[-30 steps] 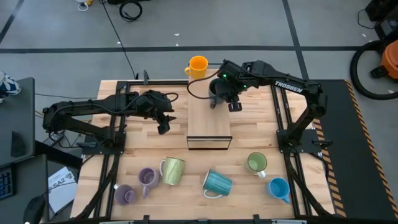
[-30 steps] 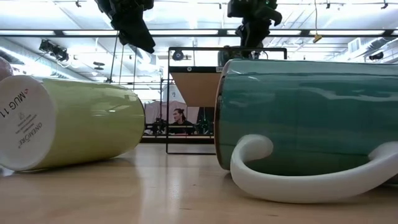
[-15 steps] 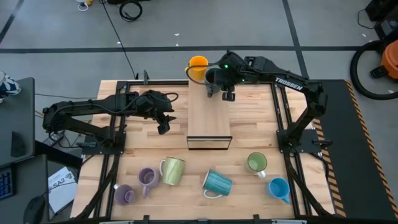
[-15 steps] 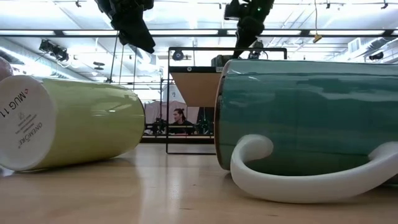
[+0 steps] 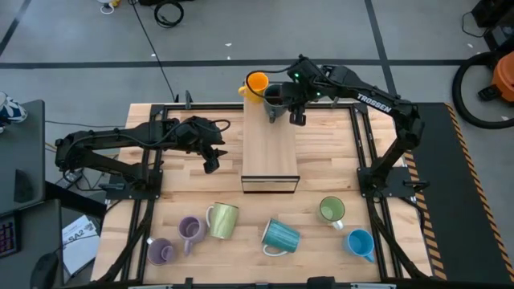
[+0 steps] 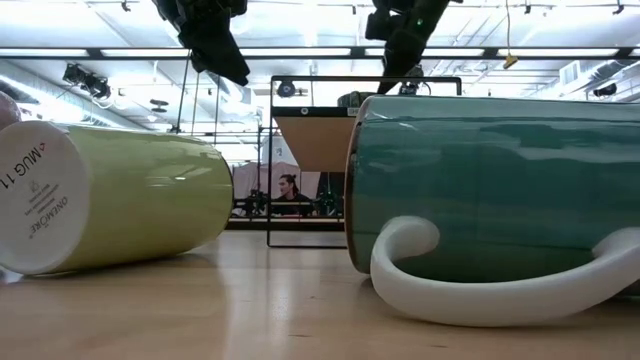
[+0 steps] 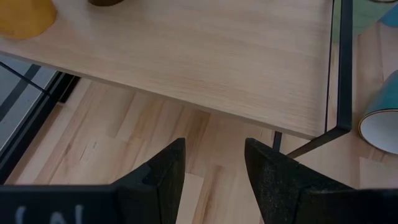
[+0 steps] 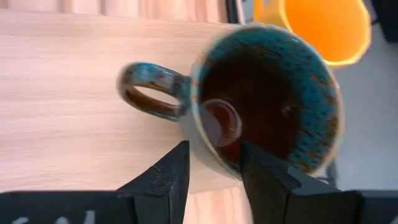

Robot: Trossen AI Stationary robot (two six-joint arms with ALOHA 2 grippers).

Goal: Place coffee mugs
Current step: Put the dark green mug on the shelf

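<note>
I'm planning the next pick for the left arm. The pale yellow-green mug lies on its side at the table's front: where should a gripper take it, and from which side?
Come straight down on the pale yellow-green mug and pinch one wall at its open rim, one finger inside the mouth. It lies tipped over with mouth toward the shelf and handle toward the lilac mug, leaving little room for a handle grip.

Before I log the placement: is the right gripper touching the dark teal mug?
Touching: the right wrist view shows the right gripper astride the dark teal mug rim.
</note>
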